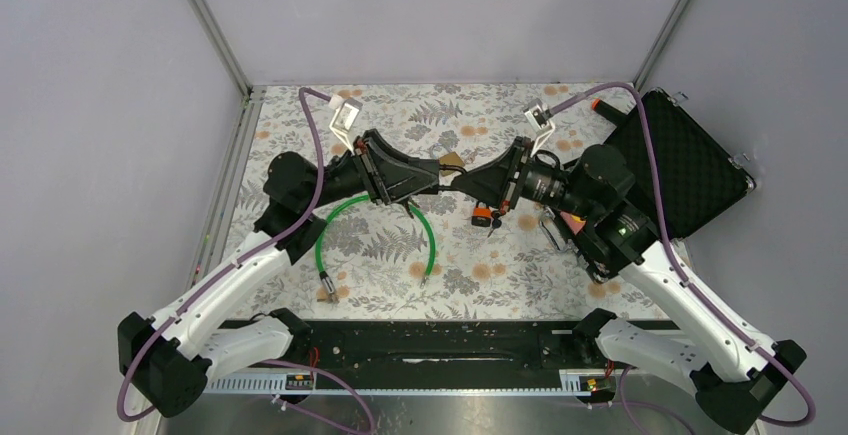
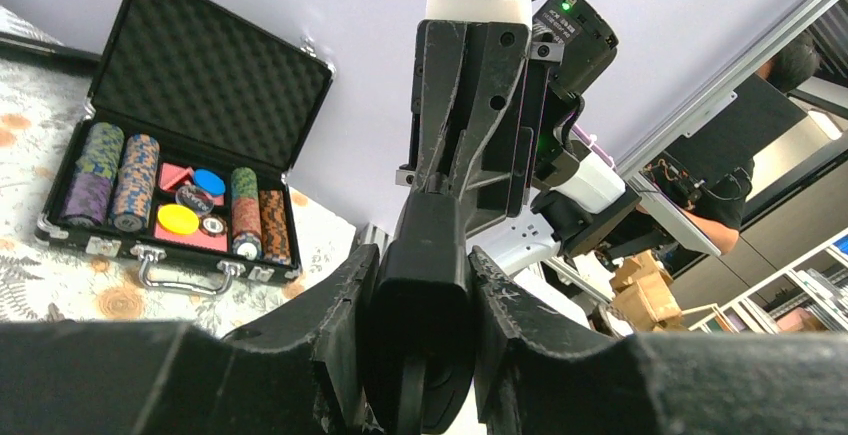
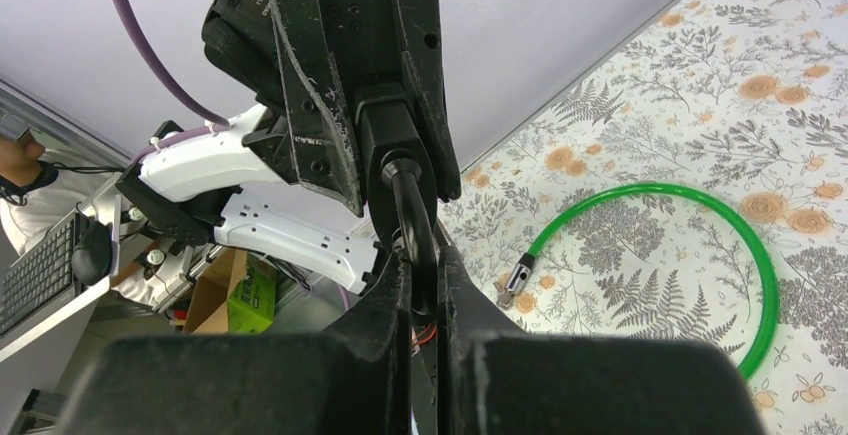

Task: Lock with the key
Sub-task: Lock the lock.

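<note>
- Step: shackle work, I reckon. left fingers [image 2: 335, 305] pinch lock [image 2: 420, 275]; right fingers [image 3: 385, 320] pinch its shackle.
- Next: twist R wrist, keep lock still.

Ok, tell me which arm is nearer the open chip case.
Right. The right arm sits just beside the chip case; the left arm is well off to its left.

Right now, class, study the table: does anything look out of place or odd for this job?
Yes. The left tool and right tool both clamp the padlock in mid-air, while what looks like the key lies unheld on the table below. The chip case also stands open.
</note>
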### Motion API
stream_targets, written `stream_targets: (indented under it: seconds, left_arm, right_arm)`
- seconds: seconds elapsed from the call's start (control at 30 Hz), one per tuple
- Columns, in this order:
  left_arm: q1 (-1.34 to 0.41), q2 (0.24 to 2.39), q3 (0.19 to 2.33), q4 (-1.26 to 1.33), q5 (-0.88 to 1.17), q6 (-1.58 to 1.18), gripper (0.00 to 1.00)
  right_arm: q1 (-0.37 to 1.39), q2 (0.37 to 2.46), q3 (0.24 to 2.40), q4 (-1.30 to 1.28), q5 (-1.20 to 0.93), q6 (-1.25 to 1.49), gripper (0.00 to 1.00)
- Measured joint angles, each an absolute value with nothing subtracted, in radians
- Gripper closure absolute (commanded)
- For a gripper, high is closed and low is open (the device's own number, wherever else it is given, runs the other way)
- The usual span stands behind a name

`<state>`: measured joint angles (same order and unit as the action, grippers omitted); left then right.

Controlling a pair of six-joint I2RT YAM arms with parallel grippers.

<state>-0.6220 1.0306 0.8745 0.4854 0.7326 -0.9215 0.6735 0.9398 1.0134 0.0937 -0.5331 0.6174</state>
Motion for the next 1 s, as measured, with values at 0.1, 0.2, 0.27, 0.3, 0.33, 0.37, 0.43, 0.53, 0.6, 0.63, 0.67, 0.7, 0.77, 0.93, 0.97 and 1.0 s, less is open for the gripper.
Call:
stream_targets:
  seconds: [0.1, 0.2, 0.27, 0.3, 0.33, 0.37, 0.43, 0.53, 0.6, 0.63, 0.67, 0.7, 0.77, 0.93, 0.97, 1.0]
  left_arm:
    - [-0.622, 1.035, 0.875, 0.515, 0.720, -0.917, 1.00]
    - [-0.622, 1.043, 0.875, 0.538, 0.722, -0.917, 1.00]
    - [-0.624, 1.049, 0.875, 0.550, 0.723, -0.916, 1.00]
    - [-0.624, 1.051, 0.875, 0.554, 0.720, -0.917, 1.00]
    - [-0.624, 1.054, 0.875, 0.559, 0.718, -0.917, 1.00]
    - [-0.624, 1.056, 0.875, 0.567, 0.715, -0.917, 1.00]
    - [-0.624, 1.059, 0.875, 0.577, 0.706, -0.917, 1.00]
    - [-0.624, 1.056, 0.875, 0.576, 0.691, -0.913, 1.00]
    - [-0.622, 1.047, 0.875, 0.567, 0.687, -0.906, 1.00]
    - [-0.622, 1.041, 0.875, 0.558, 0.687, -0.897, 1.00]
    - [-0.622, 1.035, 0.875, 0.543, 0.689, -0.891, 1.00]
    - [-0.622, 1.031, 0.875, 0.530, 0.692, -0.886, 1.00]
    - [-0.622, 1.030, 0.875, 0.517, 0.701, -0.884, 1.00]
    - [-0.618, 1.032, 0.862, 0.526, 0.710, -0.893, 1.00]
    - [-0.615, 1.033, 0.856, 0.529, 0.715, -0.900, 1.00]
    - [-0.612, 1.034, 0.851, 0.530, 0.721, -0.908, 1.00]
  right_arm:
    - [0.690, 0.967, 1.046, 0.093, -0.517, 0.607, 1.00]
    - [0.695, 0.980, 1.066, 0.098, -0.508, 0.601, 1.00]
    - [0.696, 0.987, 1.070, 0.106, -0.504, 0.601, 1.00]
    - [0.696, 0.989, 1.072, 0.109, -0.499, 0.602, 1.00]
    - [0.696, 0.991, 1.073, 0.110, -0.497, 0.602, 1.00]
    - [0.696, 0.994, 1.077, 0.111, -0.495, 0.602, 1.00]
    - [0.696, 1.000, 1.083, 0.118, -0.488, 0.602, 1.00]
    - [0.696, 1.007, 1.083, 0.131, -0.485, 0.606, 1.00]
    - [0.696, 1.006, 1.078, 0.140, -0.482, 0.607, 1.00]
    - [0.700, 1.003, 1.068, 0.148, -0.479, 0.607, 1.00]
    - [0.704, 0.998, 1.060, 0.151, -0.477, 0.607, 1.00]
    - [0.707, 0.993, 1.052, 0.152, -0.473, 0.607, 1.00]
    - [0.711, 0.987, 1.045, 0.147, -0.468, 0.606, 1.00]
    - [0.717, 0.978, 1.045, 0.109, -0.445, 0.597, 0.98]
    - [0.718, 0.975, 1.045, 0.093, -0.440, 0.596, 0.96]
    - [0.718, 0.973, 1.045, 0.079, -0.437, 0.597, 0.93]
